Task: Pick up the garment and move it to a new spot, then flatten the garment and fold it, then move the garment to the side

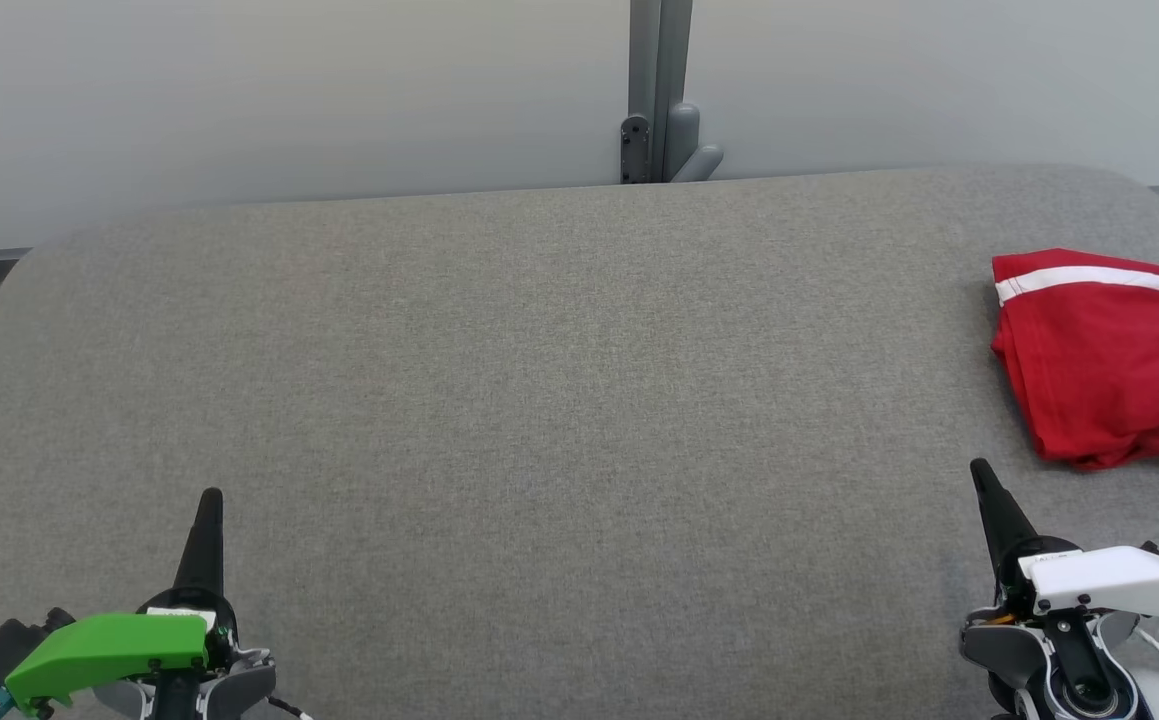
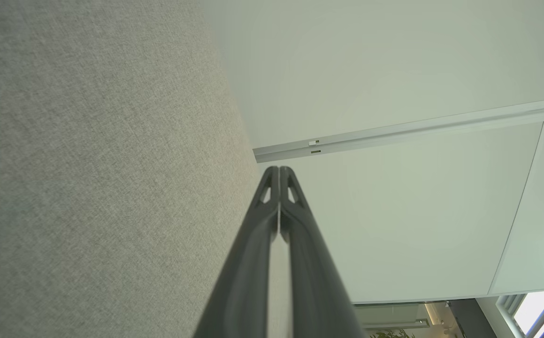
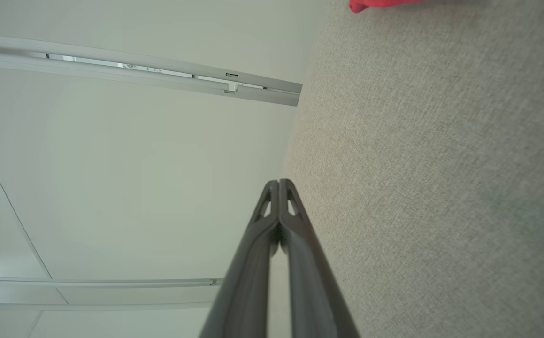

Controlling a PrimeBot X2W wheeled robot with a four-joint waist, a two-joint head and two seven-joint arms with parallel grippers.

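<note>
A big grey table (image 1: 539, 400) with a soft cloth top stretches across the head view. Behind it is a pale wall (image 1: 239, 90). A grey post (image 1: 659, 90) stands at the middle of the table's far edge.

The garment (image 1: 1109, 370) is red, with a white stripe (image 1: 1099, 280) along its far side. It lies folded and a bit bumpy on the table, far over on the right side. Part of it runs off the right edge of the head view. In the right wrist view a small red bit of the garment (image 3: 375, 4) peeks in at the top edge.

The left tool (image 1: 211, 498) is at the lower left, over the near part of the table. It has a green cover (image 1: 109, 650) at its base. Its two dark fingers are pressed together and hold nothing. In the left wrist view the left tool (image 2: 279, 170) shows its tips meeting.

The right tool (image 1: 981, 470) is at the lower right and has a white cover (image 1: 1119, 580). Its fingers are pressed together too, with nothing between them. The right wrist view shows the right tool (image 3: 279, 182) the same way. Its tip is near the garment's near edge but does not touch it. The two tools are well apart from each other.
</note>
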